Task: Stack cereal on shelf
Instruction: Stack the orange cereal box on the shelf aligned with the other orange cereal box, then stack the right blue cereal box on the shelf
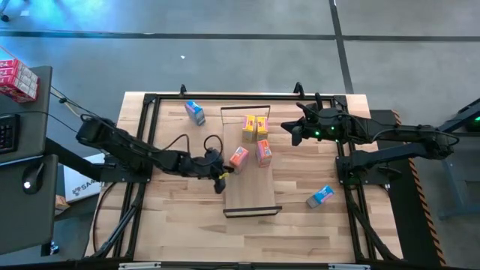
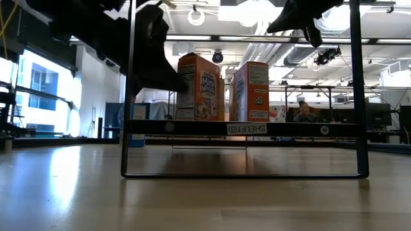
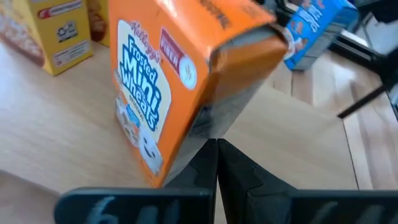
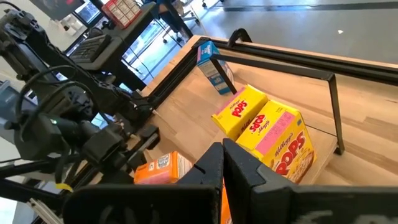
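Left end effector [image 1: 218, 174] of mine is pressed together beside an orange cereal box [image 1: 238, 156] on the shelf [image 1: 251, 196]; my right end effector [image 1: 294, 129] waits closed.

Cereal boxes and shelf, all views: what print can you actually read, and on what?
"Frosted Mini Wheats": orange box by the left hand.
"POPS": both yellow boxes on the shelf.
"SHELF": the shelf's front bar label, mirrored.
Blue box, red-and-white boxes: too blurred.
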